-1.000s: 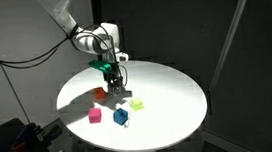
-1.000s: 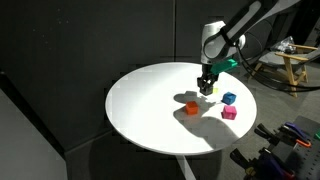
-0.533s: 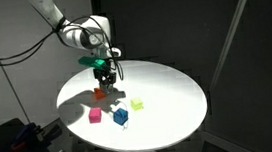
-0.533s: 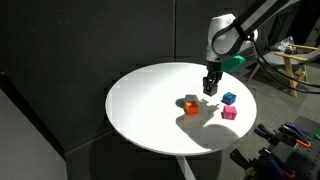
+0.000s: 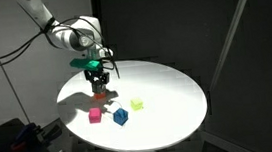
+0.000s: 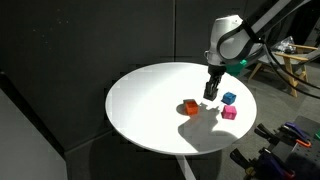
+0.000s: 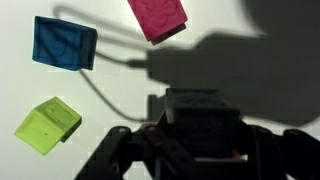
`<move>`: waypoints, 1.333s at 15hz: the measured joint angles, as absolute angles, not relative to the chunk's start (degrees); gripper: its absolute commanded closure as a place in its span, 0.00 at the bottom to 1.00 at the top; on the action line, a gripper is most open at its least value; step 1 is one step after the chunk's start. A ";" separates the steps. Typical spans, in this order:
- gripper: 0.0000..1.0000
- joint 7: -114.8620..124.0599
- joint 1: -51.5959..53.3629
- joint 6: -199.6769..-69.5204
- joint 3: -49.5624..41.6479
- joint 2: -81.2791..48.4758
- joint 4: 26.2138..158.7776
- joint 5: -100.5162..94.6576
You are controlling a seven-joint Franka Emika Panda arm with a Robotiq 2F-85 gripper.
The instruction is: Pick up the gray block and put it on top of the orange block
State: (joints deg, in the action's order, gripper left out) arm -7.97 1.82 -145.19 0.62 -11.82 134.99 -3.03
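Carry step, by my read. The gripper [image 5: 98,80] is clamped on the gray block [image 7: 200,106], which shows in the wrist view as a dark cube between the fingers, off the table. In an exterior view the orange block [image 6: 190,107] sits on the table at 8 o'clock from the gripper, near but not touching.

Next move: centre over the orange block, square the faces, lower straight and release only once seated. The top face is small, so any offset likely tips it off.

Wrist view: pink cube [image 7: 157,18] at 12 o'clock, blue cube [image 7: 64,43] at 10, yellow-green block [image 7: 47,126] at 8. The orange block is mostly hidden behind the gripper.

The table [image 6: 140,100] is round, white and matte, with hard shadows. The room is dark with black drapes, and a wooden frame [image 6: 297,60] stands at 3 o'clock.
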 measured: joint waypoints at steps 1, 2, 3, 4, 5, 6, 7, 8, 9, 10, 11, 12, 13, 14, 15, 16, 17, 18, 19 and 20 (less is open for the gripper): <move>0.74 -8.34 1.84 -145.21 1.08 -11.85 135.07 -3.03; 0.74 -8.58 1.89 -145.21 1.49 -11.89 135.07 -3.03; 0.74 -8.78 1.99 -145.21 1.82 -11.95 135.06 -3.03; 0.74 -8.91 2.10 -145.21 2.09 -12.09 135.01 -3.03; 0.74 -8.95 2.21 -145.21 2.35 -12.28 134.91 -3.03; 0.74 -8.95 2.33 -145.21 2.55 -12.52 134.76 -3.03; 0.74 -8.95 2.48 -145.21 2.71 -12.87 134.49 -3.03; 0.74 -8.94 2.73 -145.21 2.76 -13.30 134.12 -3.03; 0.74 -8.84 3.02 -145.21 2.76 -13.85 133.62 -3.03; 0.74 -8.64 3.30 -145.21 2.77 -14.49 133.00 -3.03; 0.74 -8.35 3.60 -145.21 2.77 -15.22 132.26 -3.03; 0.74 -8.02 3.90 -145.21 2.77 -16.03 131.41 -3.03; 0.74 -7.75 4.19 -145.21 2.77 -16.89 130.46 -3.03; 0.74 -7.36 4.47 -145.21 2.77 -17.76 129.50 -3.03; 0.74 -6.88 4.74 -145.21 2.77 -18.66 128.50 -3.03; 0.74 -6.41 5.02 -145.21 2.77 -19.58 127.47 -3.03; 0.74 -5.85 5.28 -145.21 2.77 -20.47 126.52 -3.05; 0.74 -5.41 5.53 -145.21 2.75 -21.33 125.59 -3.07; 0.65 -4.93 5.72 -145.21 2.74 -22.03 124.83 -3.11; 0.24 -4.50 5.90 -145.21 2.71 -22.70 124.13 -3.22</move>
State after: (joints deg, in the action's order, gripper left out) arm -4.50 5.90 -145.21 2.71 -22.70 124.13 -3.22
